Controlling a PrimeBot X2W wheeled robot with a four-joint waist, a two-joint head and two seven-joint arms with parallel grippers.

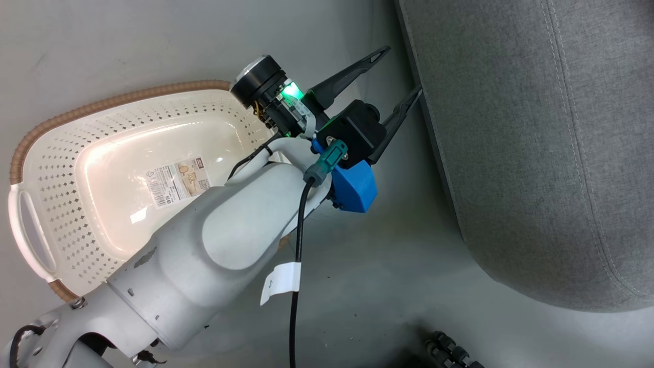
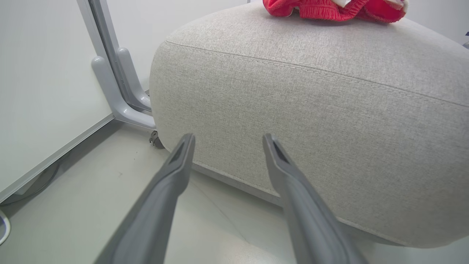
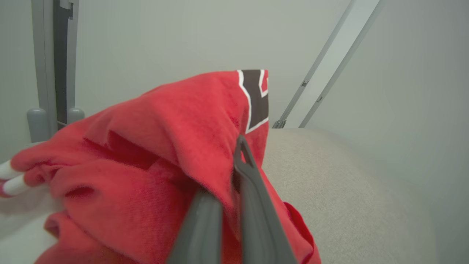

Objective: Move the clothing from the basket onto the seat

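At the left of the head view, the laundry basket (image 1: pixel 61 204) sat on the floor. The part of its inside not covered by your left arm held only a label (image 1: pixel 179 181), no garment. Just right of it, your left gripper (image 1: pixel 402 70) hung released and empty, its fingers spread, with the tips near the side edge of the sofa cushion (image 1: pixel 536 153) but, as far as you could tell, not touching it. Its wrist view showed red clothing (image 2: pixel 329 9) lying on top of the cushion (image 2: pixel 311 110), near the far edge.

Your right gripper (image 3: pixel 227 190) was clenched on a fold of the red jersey (image 3: pixel 165 121) above the cushion top (image 3: pixel 348 176). One finger was partly buried under the cloth. The black-and-white lettering (image 3: pixel 256 99) stood up behind the fingers, and white striped trim (image 3: pixel 11 179) trailed off to the left.

This fabric looked light, limp and slightly fuzzy, so it would drape and bunch rather than slip, and it would not mind a hard pinch. A thick gathered fold such as this one was probably the best place to grip, since a single thin edge could pull free and let the rest trail.
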